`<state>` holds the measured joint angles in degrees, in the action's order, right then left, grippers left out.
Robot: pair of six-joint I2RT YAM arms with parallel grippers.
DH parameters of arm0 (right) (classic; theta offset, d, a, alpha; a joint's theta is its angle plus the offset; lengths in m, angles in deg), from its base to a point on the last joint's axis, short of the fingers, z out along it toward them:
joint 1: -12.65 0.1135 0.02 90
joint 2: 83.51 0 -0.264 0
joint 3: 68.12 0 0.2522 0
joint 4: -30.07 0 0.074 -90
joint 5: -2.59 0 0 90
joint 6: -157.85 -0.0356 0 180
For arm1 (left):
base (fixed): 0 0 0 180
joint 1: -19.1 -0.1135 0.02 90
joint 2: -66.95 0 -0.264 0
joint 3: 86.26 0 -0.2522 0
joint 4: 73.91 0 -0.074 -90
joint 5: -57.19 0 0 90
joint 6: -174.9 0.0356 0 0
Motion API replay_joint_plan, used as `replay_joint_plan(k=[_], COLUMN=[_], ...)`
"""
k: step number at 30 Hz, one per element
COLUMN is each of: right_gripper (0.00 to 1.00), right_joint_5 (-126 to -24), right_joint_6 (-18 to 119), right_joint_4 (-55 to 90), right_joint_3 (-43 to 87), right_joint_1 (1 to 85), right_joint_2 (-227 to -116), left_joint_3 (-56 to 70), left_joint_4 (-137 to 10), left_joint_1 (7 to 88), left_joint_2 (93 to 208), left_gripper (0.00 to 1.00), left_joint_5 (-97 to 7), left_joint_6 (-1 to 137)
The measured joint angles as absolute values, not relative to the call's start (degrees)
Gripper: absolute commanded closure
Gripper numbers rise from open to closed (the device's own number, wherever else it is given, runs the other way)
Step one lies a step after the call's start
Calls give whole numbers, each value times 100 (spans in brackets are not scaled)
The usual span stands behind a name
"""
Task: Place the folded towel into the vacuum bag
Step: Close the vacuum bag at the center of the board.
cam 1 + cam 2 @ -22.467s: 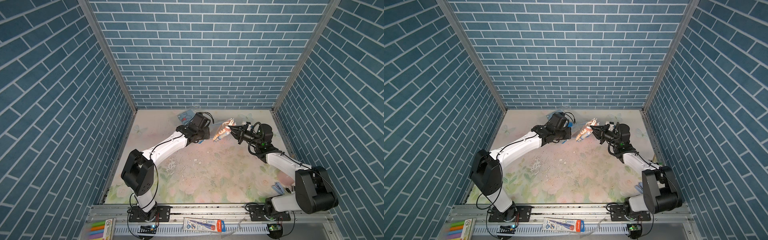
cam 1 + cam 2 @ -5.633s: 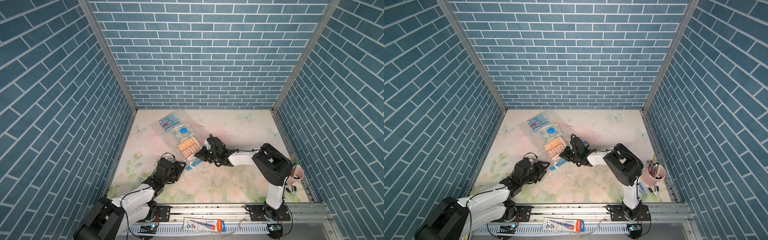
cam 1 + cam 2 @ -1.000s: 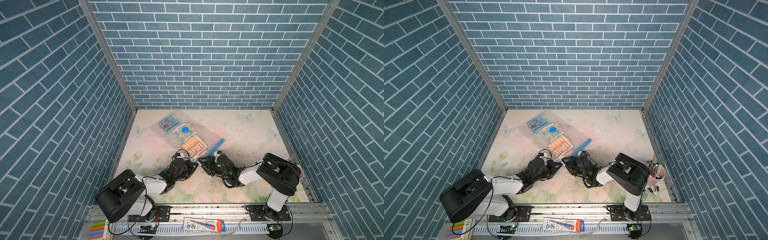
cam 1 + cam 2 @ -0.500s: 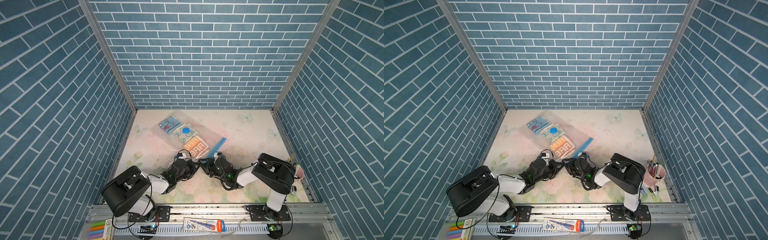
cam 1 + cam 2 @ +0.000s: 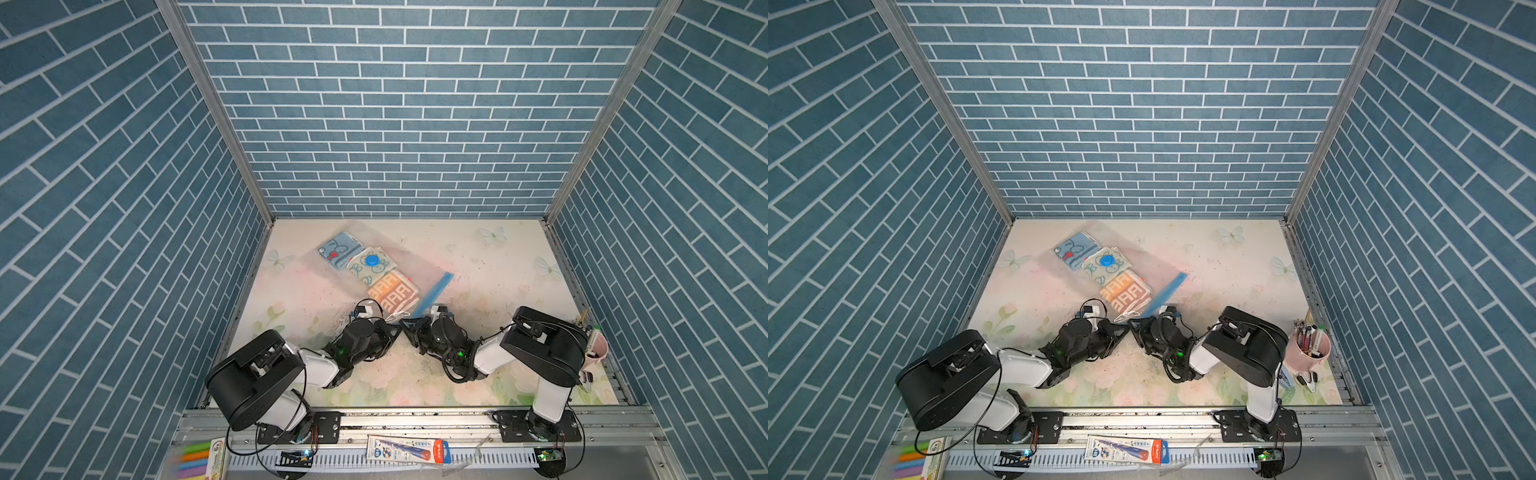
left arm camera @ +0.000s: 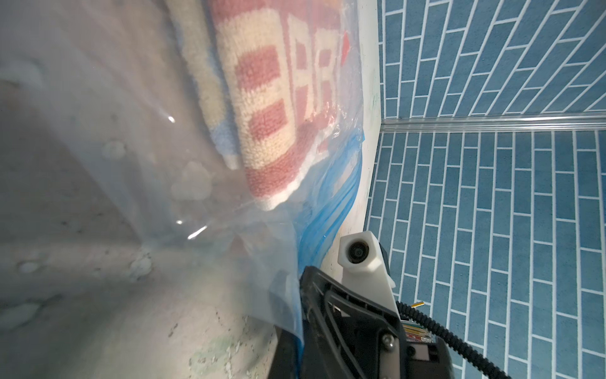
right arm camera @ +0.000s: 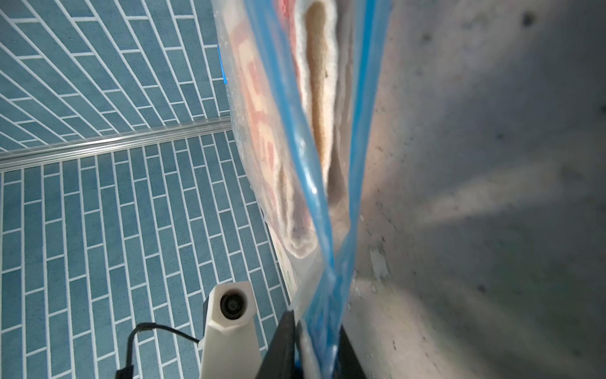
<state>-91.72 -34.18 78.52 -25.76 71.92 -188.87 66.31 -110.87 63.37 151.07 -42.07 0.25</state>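
The vacuum bag (image 5: 419, 259) lies slantwise on the table, its round blue valve cap (image 5: 372, 260) on top and its blue zip strip (image 5: 436, 291) along the near right edge. The folded towel (image 5: 392, 293), orange with a white pattern, lies inside the bag just behind the strip; it also shows through the plastic in the left wrist view (image 6: 272, 115). My left gripper (image 5: 394, 327) is shut on the clear film at the bag's near corner (image 6: 300, 328). My right gripper (image 5: 406, 326) faces it tip to tip, part open around the zip strip (image 7: 316, 347).
Two more folded towels lie deeper in the bag, a blue one (image 5: 338, 249) and a pale green one (image 5: 365, 272). A pink cup of pens (image 5: 1308, 349) stands at the table's right edge. Brick walls enclose three sides.
The right gripper's jaws are now part open around the zip strip. The left gripper keeps its grip on the bag's corner. Bag and towels have come down onto the table.
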Motion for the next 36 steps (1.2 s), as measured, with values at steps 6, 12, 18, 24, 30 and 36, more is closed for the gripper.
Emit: replay_joint_plan(k=[6,12,18,24,30,36], right_gripper=[77,72,76,90,100,100], right_joint_5=[-9236,-9323,-9362,-9411,-9443,-9456], right_joint_6=[-3480,-3532,-3545,-3593,-3633,-3654], right_joint_4=[7931,7950,7977,8016,8071,8197], right_joint_3=[-2659,-2720,-2740,-2797,-2797,-2797], right_joint_1=[7198,7200,7200,7200,7200,7198], right_joint_2=[-18887,-18896,-18905,-18905,-18916,-18992], left_joint_3=[6631,6629,6629,6629,6629,6629], left_joint_4=[-11087,-11087,-11163,-11259,-11286,-11224], left_joint_1=[6353,6355,6355,6355,6355,6353], left_joint_2=[15118,15196,15273,15356,15371,15317], left_gripper=[100,100,100,100,100,100], left_joint_5=[-4251,-4255,-4268,-4290,-4285,-4248], left_joint_6=[21,23,21,-18,-42,-42])
